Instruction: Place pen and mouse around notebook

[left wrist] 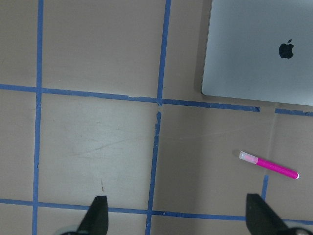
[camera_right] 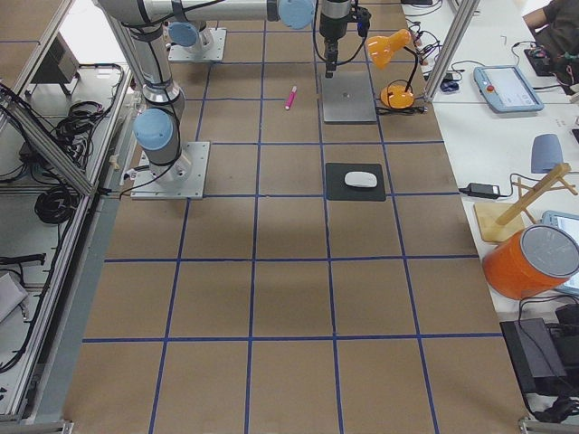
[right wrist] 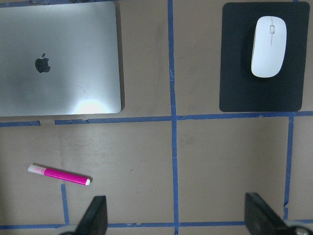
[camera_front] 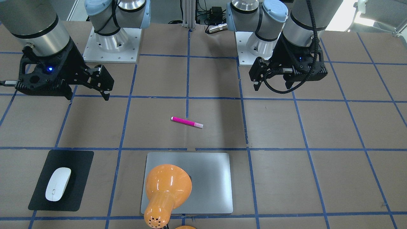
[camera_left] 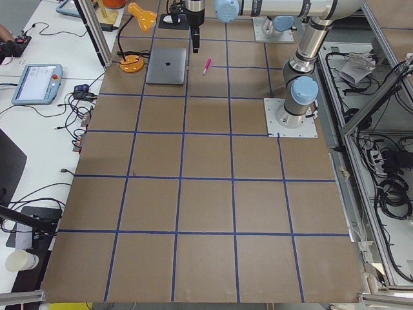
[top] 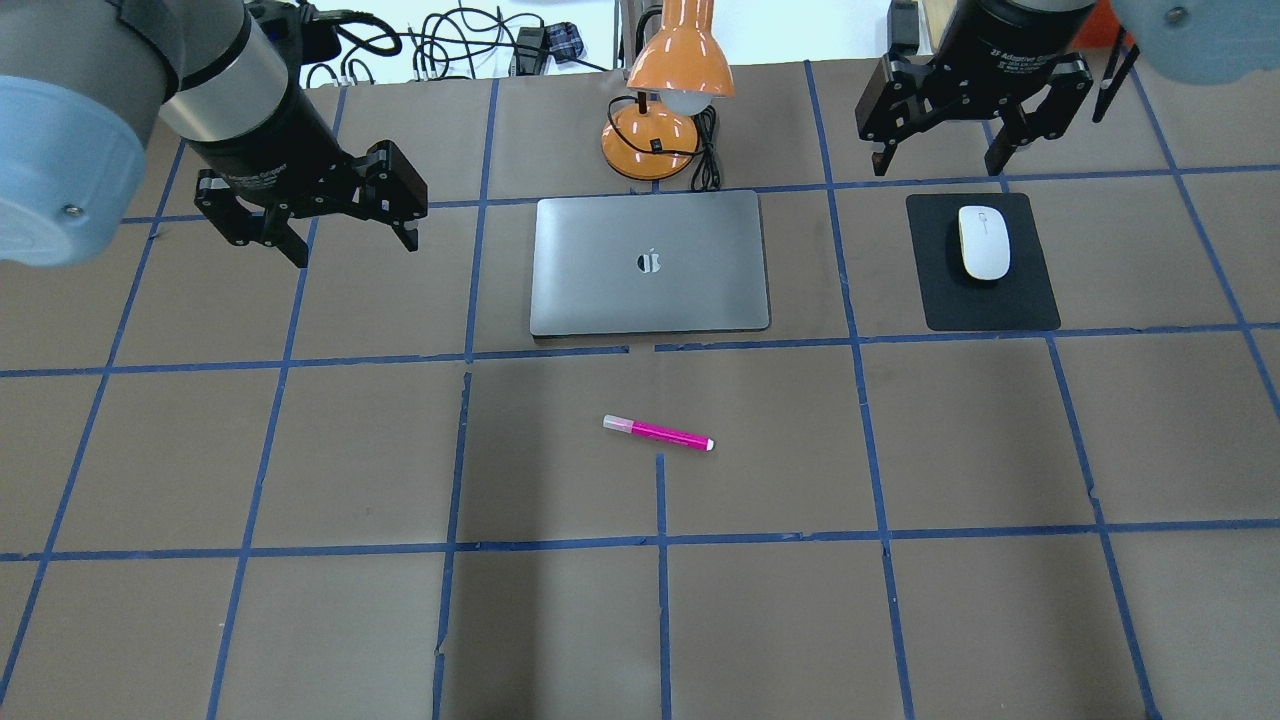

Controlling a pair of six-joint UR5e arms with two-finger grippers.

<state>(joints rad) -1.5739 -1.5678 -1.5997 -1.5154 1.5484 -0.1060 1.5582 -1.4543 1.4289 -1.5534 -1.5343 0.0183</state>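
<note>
1. Front-facing view: the silver notebook [camera_front: 210,184] lies flat on the table [camera_front: 318,127]. An orange lamp [camera_front: 167,194] covers part of it from this angle. The pink pen [camera_front: 187,122] lies on the robot's side of the notebook, apart from it and about opposite the middle of its edge. The white mouse [camera_front: 58,183] sits on a black mat [camera_front: 79,165], well apart from the notebook towards the robot's right. The left gripper [camera_front: 272,86] and the right gripper [camera_front: 87,95] hang above the table on the robot's side of the notebook, one to each side of it. Both have their fingers apart and hold nothing.
2. Overhead view: the lamp's base stands just beyond the notebook's far edge. The pen lies slantwise on the near side of the notebook. The right gripper hangs past the far end of the mat, and the left gripper hangs off the notebook's opposite side.
3. Left side view: the pen lies on the robot's side of the notebook. The grippers are too small to judge here.
4. Right side view: the mouse and mat lie nearer the camera than the notebook.
5. Left wrist view: the gripper's fingertips are spread wide. A corner of the notebook shows, with the pen clear of it.
6. Right wrist view: the fingertips are spread wide. The notebook, pen and mouse are all in view and none touches another.
</note>
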